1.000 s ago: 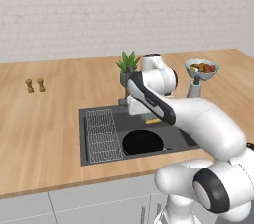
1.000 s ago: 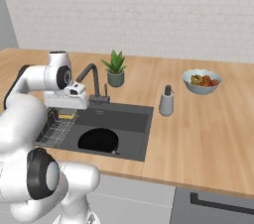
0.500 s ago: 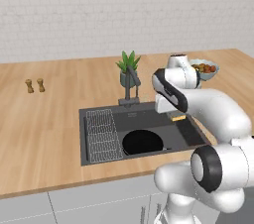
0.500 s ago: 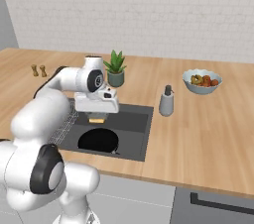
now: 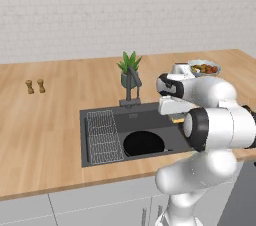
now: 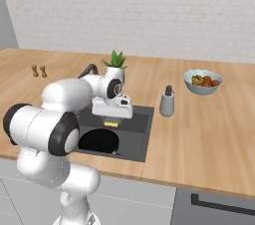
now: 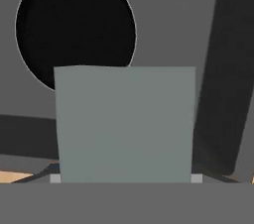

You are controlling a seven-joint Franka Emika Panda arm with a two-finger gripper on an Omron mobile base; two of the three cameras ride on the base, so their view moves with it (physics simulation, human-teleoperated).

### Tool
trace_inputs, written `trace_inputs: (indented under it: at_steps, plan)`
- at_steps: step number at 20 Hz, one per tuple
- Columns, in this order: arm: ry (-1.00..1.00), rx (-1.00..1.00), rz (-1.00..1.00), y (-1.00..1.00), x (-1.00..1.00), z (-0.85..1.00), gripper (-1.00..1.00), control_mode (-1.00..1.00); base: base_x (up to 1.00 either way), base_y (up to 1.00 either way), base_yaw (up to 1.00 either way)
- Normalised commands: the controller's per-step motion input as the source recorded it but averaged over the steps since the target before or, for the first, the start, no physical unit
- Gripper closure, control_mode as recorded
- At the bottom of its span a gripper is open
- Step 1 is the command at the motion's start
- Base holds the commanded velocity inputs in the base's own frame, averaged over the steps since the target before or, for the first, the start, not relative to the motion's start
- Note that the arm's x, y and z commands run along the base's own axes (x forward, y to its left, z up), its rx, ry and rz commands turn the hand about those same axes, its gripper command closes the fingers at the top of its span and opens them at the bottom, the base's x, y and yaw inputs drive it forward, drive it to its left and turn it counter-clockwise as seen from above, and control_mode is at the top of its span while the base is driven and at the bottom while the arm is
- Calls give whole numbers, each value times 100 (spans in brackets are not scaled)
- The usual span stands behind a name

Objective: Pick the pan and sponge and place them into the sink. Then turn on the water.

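The black pan [image 5: 143, 143] lies in the dark sink [image 5: 150, 120], beside the wire rack [image 5: 104, 130]. It also shows as a black disc, the pan [image 7: 74, 25], and as the pan [image 6: 98, 141]. My gripper [image 5: 176, 118] hangs over the right part of the basin, shut on the sponge [image 5: 177, 119]. The sponge's grey-teal face [image 7: 124, 124] is close in the hand view, and its yellow underside [image 6: 111, 124] hangs below my gripper [image 6: 112, 119]. The dark faucet [image 5: 131, 82] stands at the sink's back edge. The water is out of view.
A potted plant [image 5: 129, 65] stands behind the faucet. Two brown shakers [image 5: 35, 86] sit far left on the wooden counter. A soap dispenser [image 6: 167, 102] stands right of the sink, with a fruit bowl [image 6: 202, 81] beyond it.
My gripper has carried the sponge to the right, from near the faucet to above the basin's right side. The pan has stayed put in the sink.
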Motion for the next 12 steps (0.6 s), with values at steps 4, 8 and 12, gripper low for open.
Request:
trace_inputs:
  at_steps: [4,8,12]
  plan:
    - [8,6,0,-26,54,-59,100,-100,0,0,0]
    - [3,0,0,-2,11,-62,100,-100,0,0,0]
    - [0,-1,0,0,0,-63,100,-100,0,0,0]
